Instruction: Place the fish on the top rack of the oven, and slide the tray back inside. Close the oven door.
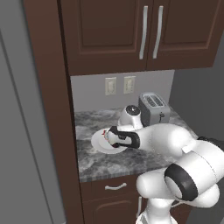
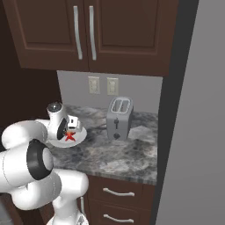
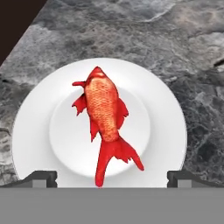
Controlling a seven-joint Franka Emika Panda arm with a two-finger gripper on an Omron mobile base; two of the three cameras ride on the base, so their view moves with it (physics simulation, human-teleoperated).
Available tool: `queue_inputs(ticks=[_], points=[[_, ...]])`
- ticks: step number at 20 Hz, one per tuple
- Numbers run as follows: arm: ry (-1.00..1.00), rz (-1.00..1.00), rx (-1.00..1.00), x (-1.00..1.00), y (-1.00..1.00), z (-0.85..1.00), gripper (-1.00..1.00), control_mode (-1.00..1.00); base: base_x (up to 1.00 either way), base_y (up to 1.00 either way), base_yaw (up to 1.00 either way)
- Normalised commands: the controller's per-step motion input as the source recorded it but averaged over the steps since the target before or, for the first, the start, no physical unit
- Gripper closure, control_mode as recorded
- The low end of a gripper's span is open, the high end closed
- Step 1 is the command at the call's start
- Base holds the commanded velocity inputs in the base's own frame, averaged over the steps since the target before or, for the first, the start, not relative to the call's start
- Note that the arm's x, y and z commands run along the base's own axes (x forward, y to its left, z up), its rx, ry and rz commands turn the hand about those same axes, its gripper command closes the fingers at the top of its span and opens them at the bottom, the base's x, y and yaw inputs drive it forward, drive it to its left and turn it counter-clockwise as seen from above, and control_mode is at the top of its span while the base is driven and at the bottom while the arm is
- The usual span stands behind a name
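Observation:
A small red-orange fish (image 3: 103, 118) lies in the middle of a round white plate (image 3: 35, 131) on the marbled grey counter. My gripper (image 3: 111, 179) hovers straight above it, open, with both dark fingertips over the plate and nothing between them. From the left base view the hand (image 1: 107, 136) covers most of the fish (image 1: 104, 133) on the plate (image 1: 97, 146). From the right, the fish (image 2: 69, 136) peeks out beneath the hand (image 2: 70, 126). The oven, its door, the top rack and the tray are out of view.
A silver toaster (image 1: 153, 107) (image 2: 118, 117) stands at the back of the counter, right of the plate. Dark wood wall cabinets (image 1: 131, 30) hang overhead. A tall dark panel (image 1: 48, 109) bounds the counter on the left. Drawers (image 2: 116, 193) sit below.

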Motion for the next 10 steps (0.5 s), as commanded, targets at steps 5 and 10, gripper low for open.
queue_inputs(ticks=[5,10], points=[[0.00,0.00,-0.01,0.24,0.21,-0.30,-1.00,-1.00,0.00,0.00,0.00],[0.00,0.00,0.00,0.35,0.04,-0.19,-1.00,-1.00,0.00,0.00,0.00]])
